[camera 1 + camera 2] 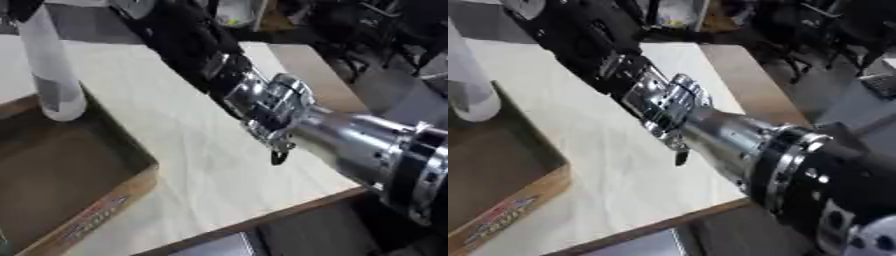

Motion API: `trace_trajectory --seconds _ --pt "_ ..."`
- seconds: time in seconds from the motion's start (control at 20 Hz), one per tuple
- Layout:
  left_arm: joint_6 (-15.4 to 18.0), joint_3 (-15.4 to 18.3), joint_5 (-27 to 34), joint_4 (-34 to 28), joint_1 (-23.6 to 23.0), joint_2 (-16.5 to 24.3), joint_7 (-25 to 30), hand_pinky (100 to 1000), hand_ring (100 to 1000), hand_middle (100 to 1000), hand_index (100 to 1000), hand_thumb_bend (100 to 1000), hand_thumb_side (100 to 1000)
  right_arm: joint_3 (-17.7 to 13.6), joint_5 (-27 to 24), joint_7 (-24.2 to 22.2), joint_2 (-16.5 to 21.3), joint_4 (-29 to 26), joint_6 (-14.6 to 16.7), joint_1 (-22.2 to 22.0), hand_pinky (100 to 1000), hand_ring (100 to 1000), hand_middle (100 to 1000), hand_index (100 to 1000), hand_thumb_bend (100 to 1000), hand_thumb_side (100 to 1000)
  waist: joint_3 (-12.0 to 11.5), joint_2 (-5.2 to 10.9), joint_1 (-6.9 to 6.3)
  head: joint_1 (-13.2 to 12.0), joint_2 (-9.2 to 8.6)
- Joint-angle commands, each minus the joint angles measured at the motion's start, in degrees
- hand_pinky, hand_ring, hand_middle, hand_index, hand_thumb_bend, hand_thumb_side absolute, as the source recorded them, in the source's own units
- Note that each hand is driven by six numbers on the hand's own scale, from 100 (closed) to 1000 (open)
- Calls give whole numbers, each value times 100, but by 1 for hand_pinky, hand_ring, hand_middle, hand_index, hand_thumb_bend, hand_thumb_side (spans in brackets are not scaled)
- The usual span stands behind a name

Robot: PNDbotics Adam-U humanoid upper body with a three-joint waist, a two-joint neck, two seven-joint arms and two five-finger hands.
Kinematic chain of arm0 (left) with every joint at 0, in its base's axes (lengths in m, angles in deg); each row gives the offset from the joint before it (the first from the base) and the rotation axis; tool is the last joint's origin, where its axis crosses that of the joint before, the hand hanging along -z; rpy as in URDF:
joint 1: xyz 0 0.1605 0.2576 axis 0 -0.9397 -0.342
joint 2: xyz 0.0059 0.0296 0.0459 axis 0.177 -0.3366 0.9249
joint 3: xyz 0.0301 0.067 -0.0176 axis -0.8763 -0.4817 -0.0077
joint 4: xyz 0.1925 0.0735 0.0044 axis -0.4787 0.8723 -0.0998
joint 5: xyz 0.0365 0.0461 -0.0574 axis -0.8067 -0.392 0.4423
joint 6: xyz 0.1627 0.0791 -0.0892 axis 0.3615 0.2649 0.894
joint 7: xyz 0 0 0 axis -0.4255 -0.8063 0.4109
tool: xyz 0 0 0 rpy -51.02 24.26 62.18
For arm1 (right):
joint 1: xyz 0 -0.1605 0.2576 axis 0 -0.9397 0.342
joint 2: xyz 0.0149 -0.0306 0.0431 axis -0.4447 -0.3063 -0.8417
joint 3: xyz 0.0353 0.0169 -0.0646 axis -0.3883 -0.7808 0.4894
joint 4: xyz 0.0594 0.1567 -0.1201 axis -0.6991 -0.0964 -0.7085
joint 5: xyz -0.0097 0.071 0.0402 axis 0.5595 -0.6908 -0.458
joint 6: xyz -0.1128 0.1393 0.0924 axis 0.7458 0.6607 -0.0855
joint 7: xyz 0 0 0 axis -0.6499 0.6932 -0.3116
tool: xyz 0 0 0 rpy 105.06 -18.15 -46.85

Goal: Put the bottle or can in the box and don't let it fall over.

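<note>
Well, through the left eye the right arm (pixel 350 135) comes in from the lower right and stretches diagonally up across the pale wooden table (pixel 188 135), silver upper arm first, then a silver elbow joint, then black parts running toward the top edge. The right hand itself lies beyond that dark mass near the top, and I cannot tell how its fingers stand. A tall white bottle (pixel 48 70) stands upright at the far left, its rounded base down inside the far corner of the cardboard box (pixel 105 207), close against the box wall. The top of the bottle meets something black at the upper left corner; what that is I cannot make out. The box lies open, brown inside, with printing along its near wall.

Through the right eye the same arm fills more of the frame. Only the wide lower part of the bottle shows at the left edge, its base in the box corner. Beyond the table there is dark clutter on the floor (pixel 833 75).
</note>
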State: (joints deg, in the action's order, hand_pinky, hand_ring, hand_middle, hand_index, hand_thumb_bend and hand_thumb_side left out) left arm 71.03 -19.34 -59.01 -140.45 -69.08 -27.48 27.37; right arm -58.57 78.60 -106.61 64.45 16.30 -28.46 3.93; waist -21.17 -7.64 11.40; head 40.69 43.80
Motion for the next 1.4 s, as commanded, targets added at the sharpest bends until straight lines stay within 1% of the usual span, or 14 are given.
trace_trajectory --seconds 0.05,0.1,0.15,0.2,0.25,0.3,0.5,0.6,0.65,0.7,0.75,1.05,1.3,1.4 --pt "11 56 -16 -98 81 64 -17 702 492 879 888 273 766 -89 -159 68 33 -159 -125 49 257 542 521 360 182 139 10 42 -75 52 32" --pt "20 60 -20 -98 82 65 -20 702 492 879 888 272 765 -80 -198 96 25 -178 -151 20 290 571 550 402 144 189 14 35 -79 54 32" --pt "32 69 -26 -98 81 64 -25 703 492 880 889 273 766 -72 -222 130 22 -201 -174 -18 359 622 602 467 187 202 21 24 -84 53 32" --pt "40 76 -32 -98 80 62 -32 703 492 880 889 273 766 -63 -235 163 19 -223 -194 -49 359 622 602 467 187 202 25 15 -87 54 32" --pt "48 82 -39 -98 79 60 -40 705 491 881 889 273 766 -40 -235 168 20 -242 -191 -80 428 700 676 546 278 190 34 2 -89 58 32" --pt "51 86 -48 -98 78 57 -48 706 491 882 889 273 767 -13 -228 144 21 -256 -164 -112 450 726 705 577 305 182 43 -9 -91 59 32" --pt "64 87 -77 -98 88 49 -62 706 490 882 890 272 767 27 -144 -6 0 -257 0 -215 506 761 745 627 404 144 69 -47 -93 45 32" --pt "71 94 -94 -98 82 45 -65 706 488 882 890 272 768 55 -69 -83 1 -277 137 -256 564 805 783 666 418 125 86 -61 -91 25 32" --pt "70 98 -101 -98 81 43 -69 706 487 882 890 272 767 83 -19 -154 3 -294 235 -270 682 926 875 755 392 100 97 -68 -88 20 32" --pt "68 100 -107 -98 82 43 -72 706 488 882 890 272 768 103 45 -238 6 -308 351 -282 707 956 896 775 382 100 107 -70 -87 15 32" --pt "69 101 -110 -98 85 44 -74 706 489 882 890 271 767 121 108 -335 8 -312 472 -291 777 1000 974 828 378 100 114 -71 -86 12 32" --pt "68 114 -119 -98 77 48 -90 706 487 882 891 272 768 139 246 -1031 6 -268 1093 -334 893 1000 1000 905 478 128 152 -60 -78 -19 32" --pt "44 109 -118 -98 67 52 -86 707 488 882 891 273 769 70 194 -1208 70 -293 1143 -362 914 1000 1000 927 492 122 207 -30 -72 -44 32" --pt "30 105 -116 -98 67 49 -77 707 488 882 891 274 770 25 137 -1151 79 -269 1108 -369 999 1000 1000 949 487 100 216 -23 -74 -34 32"
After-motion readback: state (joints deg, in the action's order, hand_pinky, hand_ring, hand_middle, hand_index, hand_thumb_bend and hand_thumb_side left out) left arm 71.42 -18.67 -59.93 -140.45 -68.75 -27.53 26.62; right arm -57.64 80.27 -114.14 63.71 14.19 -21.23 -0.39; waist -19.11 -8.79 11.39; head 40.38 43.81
